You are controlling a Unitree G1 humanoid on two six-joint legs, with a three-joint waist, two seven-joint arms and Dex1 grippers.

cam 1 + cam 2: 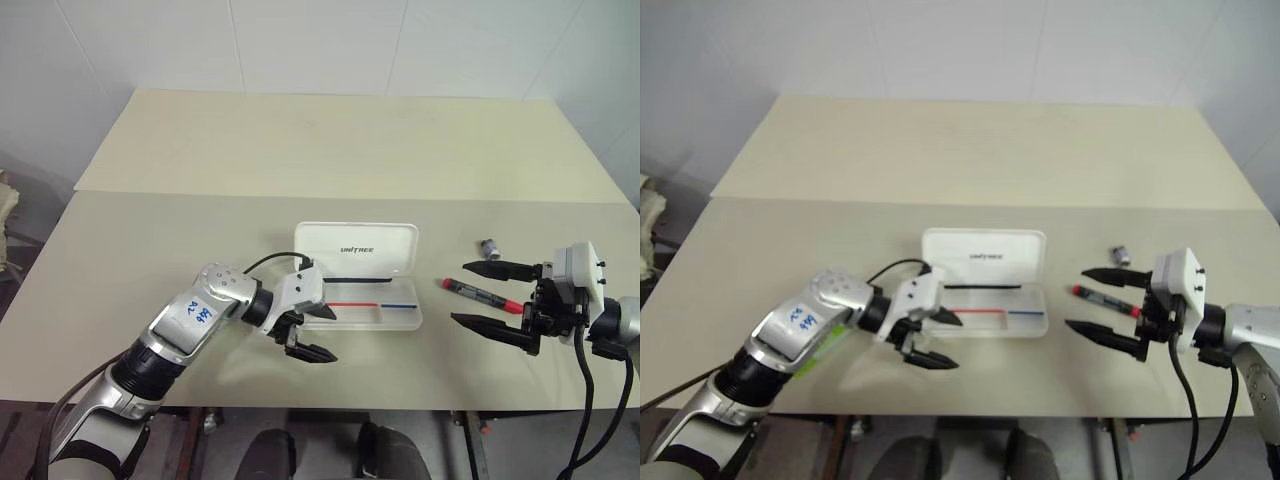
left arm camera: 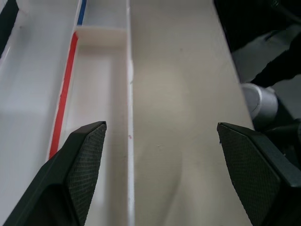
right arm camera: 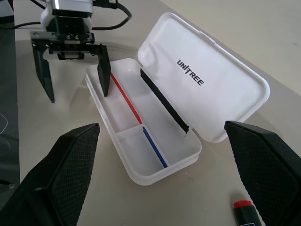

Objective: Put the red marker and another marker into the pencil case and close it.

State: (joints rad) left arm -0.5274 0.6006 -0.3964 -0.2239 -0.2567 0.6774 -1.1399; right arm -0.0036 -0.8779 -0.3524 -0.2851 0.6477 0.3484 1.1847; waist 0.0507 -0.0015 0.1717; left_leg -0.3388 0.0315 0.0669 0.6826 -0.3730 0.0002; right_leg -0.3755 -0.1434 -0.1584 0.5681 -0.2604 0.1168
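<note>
So the big cream surface (image 1: 200, 230) has the pencil case (image 1: 357, 250) sitting open roughly in the middle, near the front edge. Lid is flipped back to the far side and lying flat with the UNITREE lettering facing up. The tray part is toward the near side, with a thin red-and-blue stripe (image 1: 370, 302) running along its length and a little divider splitting it into a left and a right compartment. From the right wrist view both compartments look bare, just white plastic, no marker in either one.

The left pincer (image 1: 315, 330) is at the near left corner of the case, fingers spread wide apart with nothing between them. In the left wrist view one finger hangs over the tray and the other over the bare surface, so it straddles the case's near wall.

The right pincer (image 1: 490, 296) is off to the right of the case, also wide open, gripping nothing. The red marker (image 1: 480, 294) lies on the surface right between its two fingers, with its left end pointing at the case, well apart from it.

There's also a small grey cap-like piece (image 1: 488, 246) just beyond the right pincer's far finger.
</note>
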